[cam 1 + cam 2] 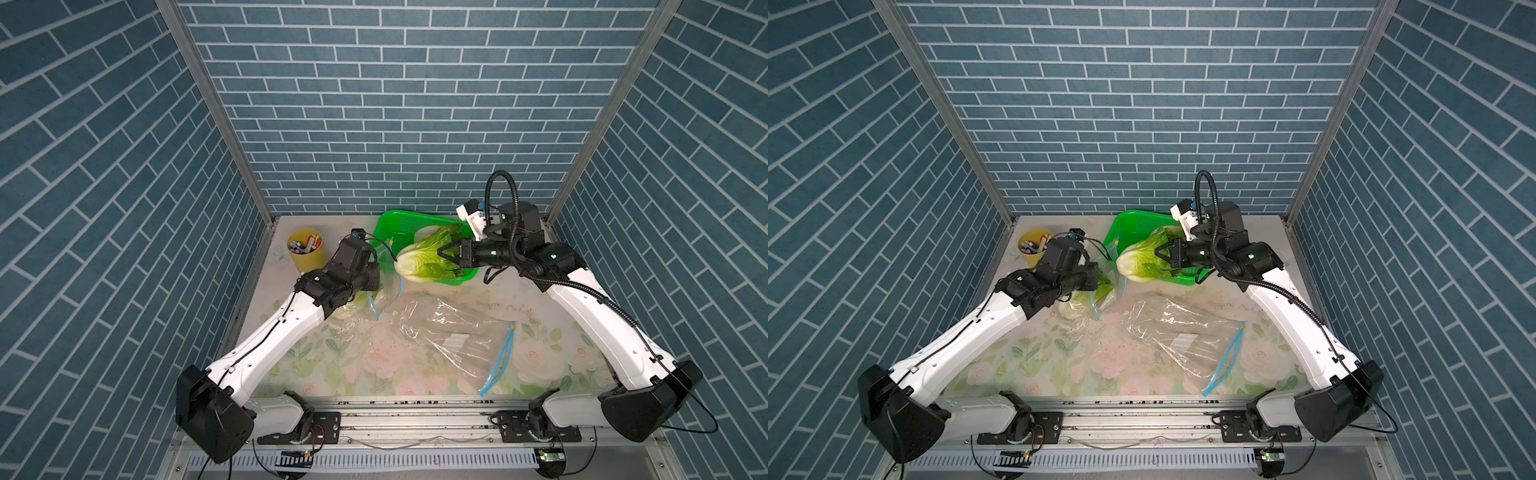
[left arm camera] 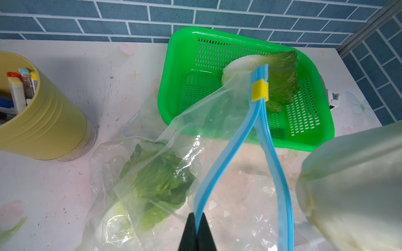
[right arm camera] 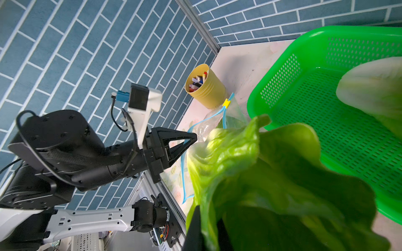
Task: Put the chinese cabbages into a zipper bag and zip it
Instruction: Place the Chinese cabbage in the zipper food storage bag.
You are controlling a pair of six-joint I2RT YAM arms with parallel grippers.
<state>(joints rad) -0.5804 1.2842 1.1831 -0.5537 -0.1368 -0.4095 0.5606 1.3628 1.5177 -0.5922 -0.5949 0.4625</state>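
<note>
With right gripper (image 1: pixel 441 252) clamped on the leaves of one chinese cabbage (image 1: pixel 415 262) over the basket rim (image 1: pixel 386 222), steer its white base into the zipper bag (image 2: pixel 195 121); hold left gripper (image 2: pixel 196 230) pinched on the zipper strip (image 2: pixel 217 171), mouth raised above the bagged cabbage (image 2: pixel 156 180)

A staged robot test booth: brick-print wall panels (image 1: pixel 374 104) on aluminium posts (image 1: pixel 218 112) enclose a floral-covered table (image 1: pixel 353 365).

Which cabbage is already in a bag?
The bagged cabbage in the clear bag the left gripper pinches. The right gripper holds a second cabbage; a third cabbage lies in the green basket.
</note>
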